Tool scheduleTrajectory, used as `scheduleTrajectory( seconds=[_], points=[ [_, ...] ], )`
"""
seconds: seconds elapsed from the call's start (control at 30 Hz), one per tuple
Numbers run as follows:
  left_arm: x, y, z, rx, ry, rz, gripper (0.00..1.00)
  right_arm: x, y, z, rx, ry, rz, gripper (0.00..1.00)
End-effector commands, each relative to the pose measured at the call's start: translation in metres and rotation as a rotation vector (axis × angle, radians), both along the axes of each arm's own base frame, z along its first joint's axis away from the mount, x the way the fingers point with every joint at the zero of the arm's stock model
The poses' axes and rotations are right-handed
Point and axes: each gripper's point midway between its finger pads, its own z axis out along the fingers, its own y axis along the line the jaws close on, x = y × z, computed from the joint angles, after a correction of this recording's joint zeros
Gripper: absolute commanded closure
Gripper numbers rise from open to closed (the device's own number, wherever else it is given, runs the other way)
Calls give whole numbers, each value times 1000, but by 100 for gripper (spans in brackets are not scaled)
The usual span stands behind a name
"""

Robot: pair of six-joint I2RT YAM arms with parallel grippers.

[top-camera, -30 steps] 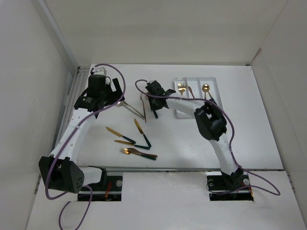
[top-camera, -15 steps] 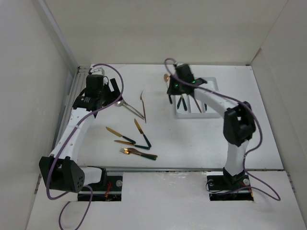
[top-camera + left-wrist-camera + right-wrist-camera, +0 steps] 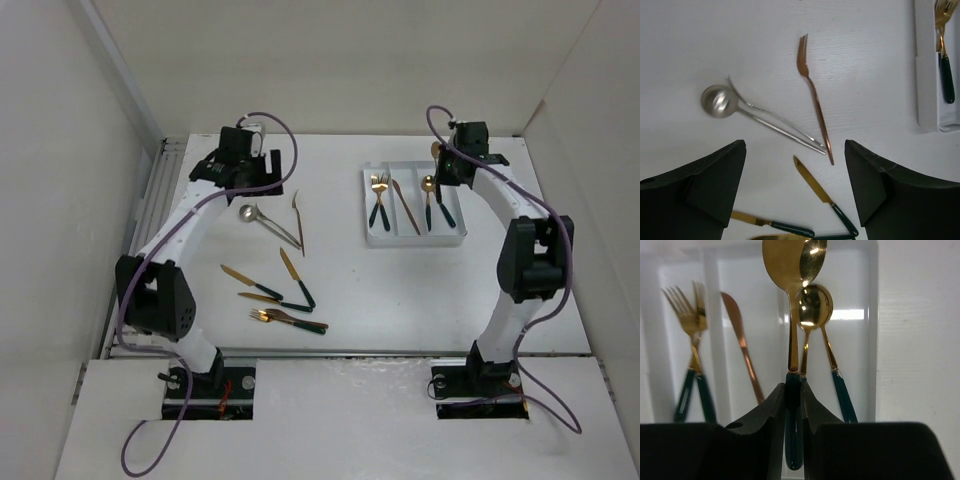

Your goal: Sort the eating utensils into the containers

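My right gripper [image 3: 793,400] is shut on the dark green handle of a gold spoon [image 3: 791,262]. It holds the spoon [image 3: 437,152] above the right compartment of the white tray [image 3: 415,238]. In that compartment lie two spoons [image 3: 813,304]. A copper knife [image 3: 742,347] is in the middle one and forks [image 3: 692,322] are in the left one. My left gripper [image 3: 795,187] hangs open above the table, high over a silver spoon [image 3: 719,100], a copper fork [image 3: 815,95] and a gold knife [image 3: 815,187]. From above, the left gripper [image 3: 248,180] is left of the middle, near the back.
More utensils lie loose on the table: knives [image 3: 237,275] and forks [image 3: 285,318] near the front middle, and the silver spoon [image 3: 250,213] and copper fork [image 3: 299,215] further back. White walls enclose the table on the left, back and right.
My right arm swung from the table's middle to over the tray's right compartment, carrying the spoon. My left arm shifted right and further back, its jaws narrowing a little.
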Motion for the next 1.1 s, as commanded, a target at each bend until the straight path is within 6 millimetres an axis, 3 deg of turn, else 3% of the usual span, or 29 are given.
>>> scheduleTrajectory(
  seconds=[0.0,0.07,0.1,0.2,0.27,0.3,0.37,0.4,0.43,0.57,0.77,0.93,0.97,1.07],
  points=[
    [16,-38,14,-21,-41,-127,23,-8,-8,-33,-86,117,63,100],
    [21,-55,-5,-5,-5,-165,23,-10,-15,-50,-101,168,57,100],
    [24,-61,-4,-6,-7,-175,23,-12,-17,-52,-111,177,48,100],
    [29,-73,-28,7,40,-196,21,-12,-24,-54,-140,180,23,100],
    [32,-77,-38,6,63,-204,21,-12,-24,-54,-140,180,23,94],
    [33,-77,-54,15,95,-203,21,-12,-24,-54,-140,180,23,81],
    [40,-82,-55,5,95,-212,21,-17,-25,-59,-146,198,31,67],
    [43,-83,-66,11,115,-211,21,-17,-23,-59,-138,198,38,56],
    [48,-85,-67,10,113,-211,21,-17,-23,-59,-138,198,38,53],
    [51,-93,-86,9,154,-219,27,-19,-24,-52,-140,184,23,50],
    [41,-107,-112,16,214,-235,36,-20,-24,-11,-146,96,4,50],
    [31,-104,-138,55,282,-205,38,-21,-20,11,-143,42,-2,49],
    [31,-104,-138,55,282,-205,46,-22,-18,16,-136,31,4,49],
    [33,-96,-151,91,298,-160,48,-23,-18,21,-136,20,4,49]
  ],
)
